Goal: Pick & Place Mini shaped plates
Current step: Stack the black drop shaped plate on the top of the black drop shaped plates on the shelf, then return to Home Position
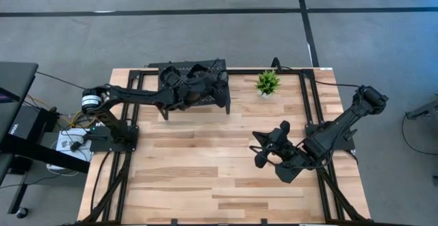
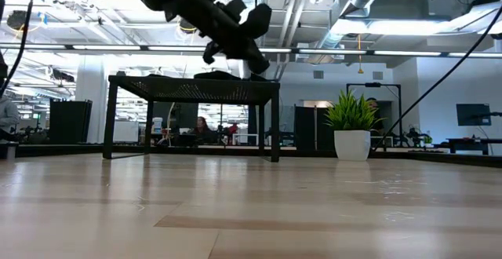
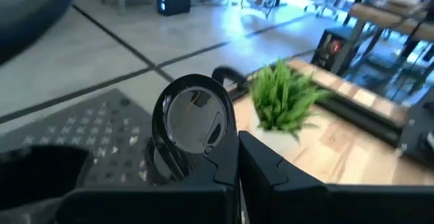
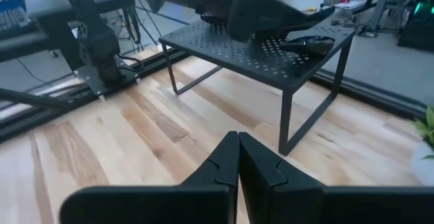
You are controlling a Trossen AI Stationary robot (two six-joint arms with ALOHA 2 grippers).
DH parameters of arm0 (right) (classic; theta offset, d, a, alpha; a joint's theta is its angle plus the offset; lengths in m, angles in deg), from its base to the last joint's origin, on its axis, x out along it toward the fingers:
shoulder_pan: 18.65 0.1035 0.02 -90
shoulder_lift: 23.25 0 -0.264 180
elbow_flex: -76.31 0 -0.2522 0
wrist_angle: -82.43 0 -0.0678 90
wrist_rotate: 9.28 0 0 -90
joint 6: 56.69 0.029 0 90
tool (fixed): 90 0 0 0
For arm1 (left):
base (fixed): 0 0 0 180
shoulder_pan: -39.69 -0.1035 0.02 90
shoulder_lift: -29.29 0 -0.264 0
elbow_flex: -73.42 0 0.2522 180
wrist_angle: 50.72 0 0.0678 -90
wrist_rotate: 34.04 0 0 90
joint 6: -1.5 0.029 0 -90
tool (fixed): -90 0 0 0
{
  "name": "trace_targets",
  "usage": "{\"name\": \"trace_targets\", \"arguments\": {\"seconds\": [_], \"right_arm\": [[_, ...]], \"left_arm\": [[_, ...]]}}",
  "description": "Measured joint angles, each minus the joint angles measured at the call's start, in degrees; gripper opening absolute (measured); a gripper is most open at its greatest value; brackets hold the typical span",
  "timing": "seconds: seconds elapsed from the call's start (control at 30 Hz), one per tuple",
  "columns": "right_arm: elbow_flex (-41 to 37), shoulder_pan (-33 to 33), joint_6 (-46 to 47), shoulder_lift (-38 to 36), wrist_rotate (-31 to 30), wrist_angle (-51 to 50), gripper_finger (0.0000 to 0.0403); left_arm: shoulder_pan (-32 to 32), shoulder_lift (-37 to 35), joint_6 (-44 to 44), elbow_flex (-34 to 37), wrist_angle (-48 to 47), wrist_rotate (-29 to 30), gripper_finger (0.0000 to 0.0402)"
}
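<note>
Plate (image 3: 193,122), glossy, roundish, resting beside the empty left hand (image 3: 234,159), centre of the left wrist frame, on the perforated stand (image 3: 88,132); plant (image 3: 285,102) right of it. High view: right hand (image 1: 270,147) right of centre over bare worktop (image 1: 191,178). Right wrist: fingers (image 4: 227,163) together, empty.

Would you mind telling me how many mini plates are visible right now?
3: a roundish plate resting beside the empty left gripper on the stand, and two more plates lying on the stand's top. The arm may hide more.
</note>
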Motion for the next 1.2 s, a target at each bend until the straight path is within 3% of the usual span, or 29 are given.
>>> {"name": "trace_targets", "arguments": {"seconds": [0.53,0.73,1.2], "right_arm": [[0.08,-2.62,-3.28,0.0,3.5,0.43,0.0001],[0.08,-2.65,-3.26,0.0,3.66,0.61,0.0001],[0.08,-2.6,-3.28,0.0,4.41,0.93,0.0001]], "left_arm": [[-0.44,1.78,-0.98,0.0,2.06,0.1,0.0008],[-0.98,1.78,-0.85,0.0,2.04,-4.52,0.001],[-1.76,1.73,-0.83,0.0,0.38,-3.11,0.0033]]}}
